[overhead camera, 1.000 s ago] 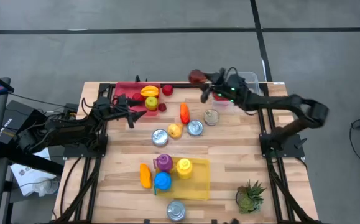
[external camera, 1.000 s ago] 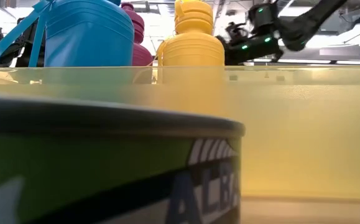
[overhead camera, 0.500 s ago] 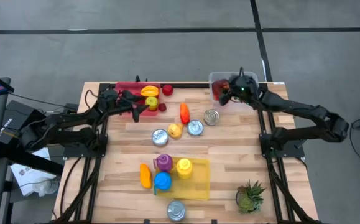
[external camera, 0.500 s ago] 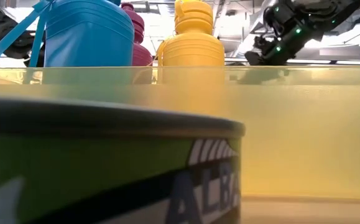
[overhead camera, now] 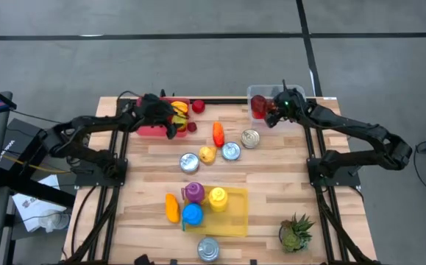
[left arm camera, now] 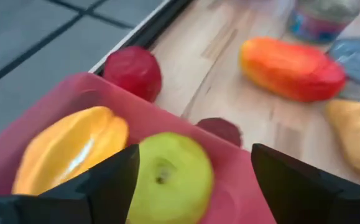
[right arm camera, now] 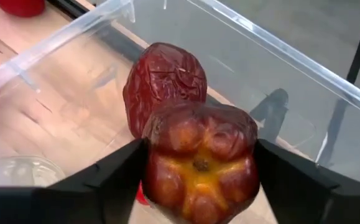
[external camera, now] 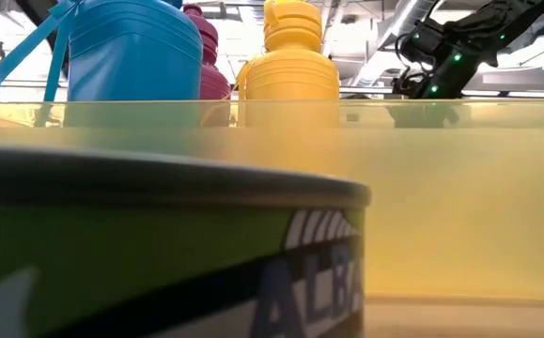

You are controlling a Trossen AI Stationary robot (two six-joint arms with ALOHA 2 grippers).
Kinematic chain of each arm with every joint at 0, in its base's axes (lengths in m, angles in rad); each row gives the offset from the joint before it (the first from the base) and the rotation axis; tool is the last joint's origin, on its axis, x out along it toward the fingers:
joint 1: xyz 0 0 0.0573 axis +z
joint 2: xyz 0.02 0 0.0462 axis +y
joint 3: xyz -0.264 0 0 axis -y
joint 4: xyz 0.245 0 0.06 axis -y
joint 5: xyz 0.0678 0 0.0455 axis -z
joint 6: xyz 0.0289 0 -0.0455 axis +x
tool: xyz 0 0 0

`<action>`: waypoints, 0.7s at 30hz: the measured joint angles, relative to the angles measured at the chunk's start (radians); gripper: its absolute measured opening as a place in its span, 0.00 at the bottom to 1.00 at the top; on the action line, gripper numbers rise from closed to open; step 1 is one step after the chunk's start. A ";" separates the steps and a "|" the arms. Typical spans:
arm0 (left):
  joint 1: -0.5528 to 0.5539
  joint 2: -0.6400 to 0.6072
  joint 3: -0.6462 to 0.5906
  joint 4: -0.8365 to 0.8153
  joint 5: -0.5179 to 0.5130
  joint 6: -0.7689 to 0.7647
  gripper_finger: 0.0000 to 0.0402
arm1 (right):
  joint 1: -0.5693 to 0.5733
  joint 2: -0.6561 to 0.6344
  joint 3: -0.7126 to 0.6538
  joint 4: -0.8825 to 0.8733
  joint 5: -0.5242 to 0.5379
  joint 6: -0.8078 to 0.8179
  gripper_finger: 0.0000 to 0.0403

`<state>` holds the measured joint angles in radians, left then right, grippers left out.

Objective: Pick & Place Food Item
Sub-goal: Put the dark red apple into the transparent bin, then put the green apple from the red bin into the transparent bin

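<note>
Since the earlier frames the right arm has swung its load from beyond the table's far edge to the clear plastic bin at the far right corner, and the left arm has slid forward over the red plastic tray. The right gripper hangs inside the bin, its jaws spread to either side of a dark red, ribbed bell-pepper-like fruit; the fingers look close against its flanks, but whether they press it I cannot tell. The fruit's yellowish blossom end faces the wrist camera, so its long axis runs along the gripper. Just behind it lies a wrinkled dark red date-like fruit, touching it. The left gripper hovers with jaws wide apart over a green apple in the tray, beside a yellow-orange starfruit. On the green can in the low view, blue-grey letters read "ALBA".
</note>
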<state>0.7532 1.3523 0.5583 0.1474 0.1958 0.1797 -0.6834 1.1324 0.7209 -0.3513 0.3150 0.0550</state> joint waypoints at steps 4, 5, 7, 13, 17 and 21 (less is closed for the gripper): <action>-0.005 0.005 0.112 -0.191 -0.038 0.048 0.81 | 0.000 0.000 0.025 -0.053 -0.011 -0.017 0.86; -0.009 0.005 0.141 -0.238 -0.041 0.055 0.83 | 0.000 0.000 0.029 -0.066 -0.019 -0.019 0.89; -0.014 0.005 0.202 -0.334 -0.042 0.059 0.85 | 0.000 0.000 0.037 -0.080 -0.028 -0.022 0.93; -0.033 0.095 0.348 -0.576 -0.055 0.053 0.86 | 0.000 0.000 0.042 -0.091 -0.054 -0.060 0.96; -0.050 0.204 0.415 -0.667 -0.154 0.058 0.85 | 0.000 0.000 0.042 -0.086 -0.056 -0.083 0.95; -0.050 0.279 0.466 -0.708 -0.191 0.071 0.85 | 0.000 0.000 0.042 -0.082 -0.056 -0.097 0.95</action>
<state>0.7036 1.6310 1.0242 -0.5602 0.0051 0.2507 -0.6831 1.1320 0.7631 -0.4335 0.2590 -0.0423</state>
